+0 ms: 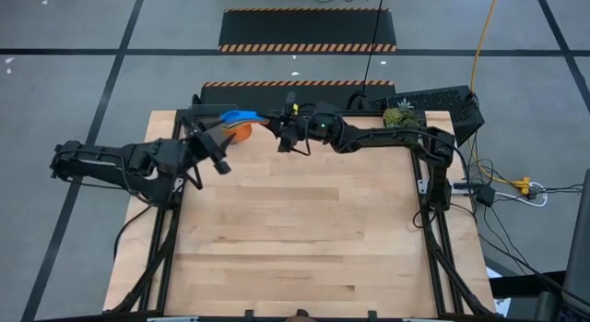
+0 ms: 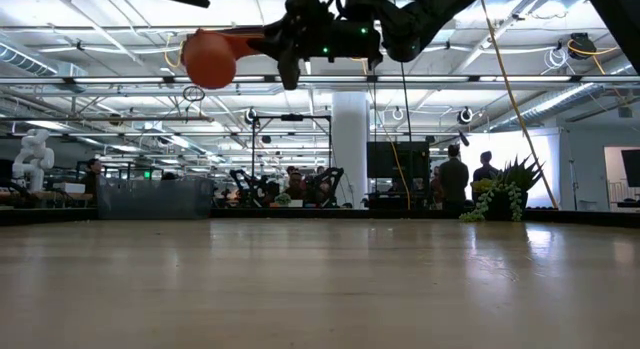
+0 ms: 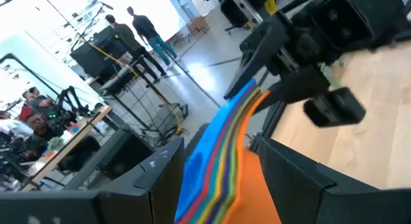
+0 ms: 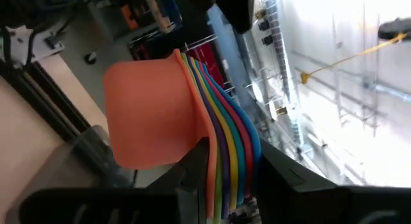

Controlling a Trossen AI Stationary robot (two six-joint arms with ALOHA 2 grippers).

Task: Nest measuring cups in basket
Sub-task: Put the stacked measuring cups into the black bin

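Nested measuring cups (image 1: 241,124) held aloft at far worktop (image 1: 295,239) edge; right tool (image 1: 279,130) clamps the handles. Left tool (image 1: 214,142) straddles the stack, grip unclear. Basket in view at the table's far left corner.

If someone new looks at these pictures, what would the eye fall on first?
First comes the nested stack of measuring cups, orange outermost with rainbow rims, held high above the wooden table near its far edge. Both grippers meet there: the right gripper has its jaws clamped on the stacked handles, and the left gripper is part open around the same stack. Next is the busy workshop behind.

Nested measuring cups (image 4: 160,115), orange outermost, rainbow handle edges stacked, pinched between my right gripper (image 4: 221,176) fingers.
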